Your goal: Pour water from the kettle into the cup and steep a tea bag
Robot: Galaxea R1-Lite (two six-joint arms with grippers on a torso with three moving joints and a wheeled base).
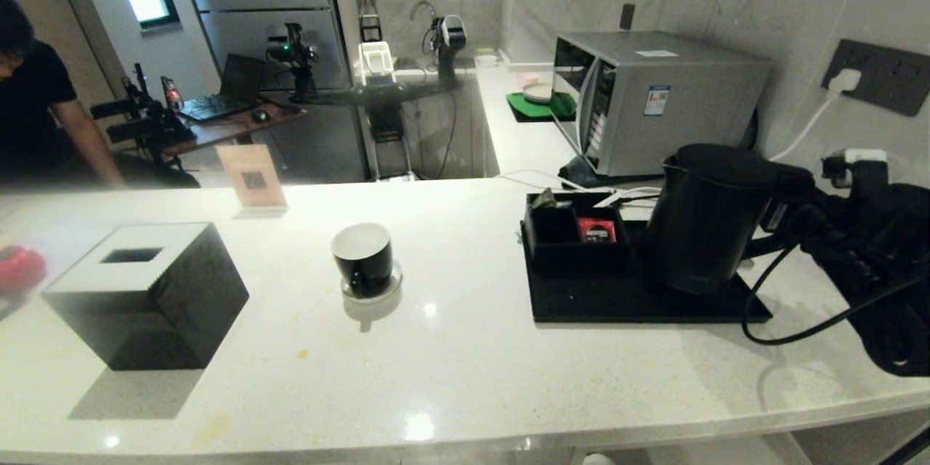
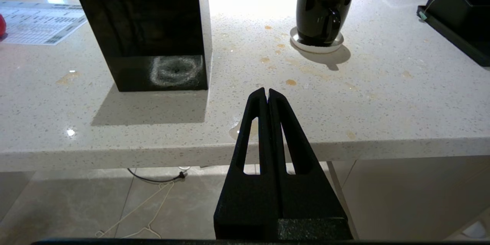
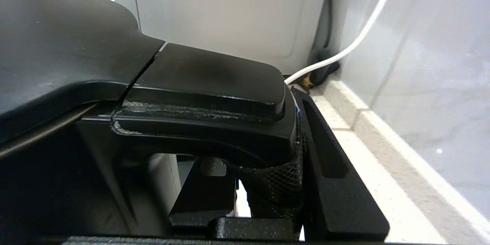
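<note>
The matte black kettle (image 1: 705, 218) stands on a black tray (image 1: 625, 305) at the counter's right. My right gripper (image 1: 783, 212) comes in from the right and is shut on its loop handle (image 3: 206, 84); one finger (image 3: 337, 160) presses the handle's outer side. The cup (image 1: 363, 254) (image 2: 323, 13), black outside and white inside, sits empty on a white saucer (image 2: 317, 46) mid-counter. A small grey-green tea bag (image 1: 543, 197) pokes out of the black organiser box (image 1: 559, 240). My left gripper (image 2: 267, 93) is shut and empty, parked at the counter's front edge.
A black tissue box (image 1: 145, 290) stands at the left. A red sachet (image 1: 597, 230) lies in the organiser. A microwave (image 1: 654, 98) and a wall socket with a white plug (image 1: 843, 80) are behind the kettle. A person (image 1: 29, 87) is at the far left.
</note>
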